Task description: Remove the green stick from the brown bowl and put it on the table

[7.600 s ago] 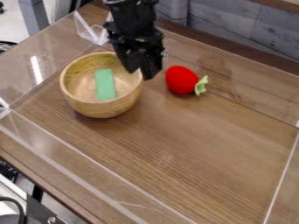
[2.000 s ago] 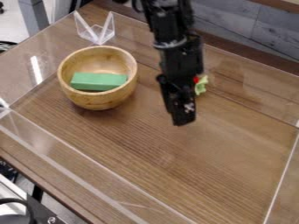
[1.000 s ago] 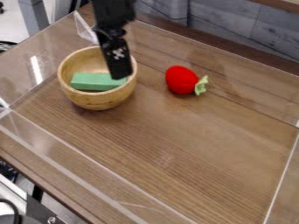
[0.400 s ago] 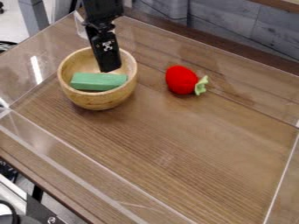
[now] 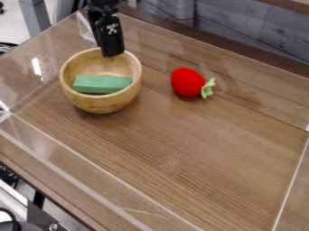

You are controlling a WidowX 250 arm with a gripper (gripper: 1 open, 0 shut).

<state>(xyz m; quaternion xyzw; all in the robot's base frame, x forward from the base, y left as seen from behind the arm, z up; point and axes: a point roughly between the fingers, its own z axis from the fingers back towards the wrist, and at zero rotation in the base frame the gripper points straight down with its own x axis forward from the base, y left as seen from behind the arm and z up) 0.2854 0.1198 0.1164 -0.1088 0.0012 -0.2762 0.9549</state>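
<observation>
Wood-grain tabletop (image 5: 182,153) fills the frame, its clear walls hard to trace. At upper left the arm is cut off by the top edge; its dark tool (image 5: 111,47) points down over the brown bowl's (image 5: 85,106) far rim, jaws spread, holding nothing. Inside the bowl lies the green stick (image 5: 101,84).

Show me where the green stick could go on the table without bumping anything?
The table is bare across the whole front, between the brown bowl and the near clear wall. It is also bare right of the red strawberry toy. It's crowded only between the bowl and the toy.
</observation>
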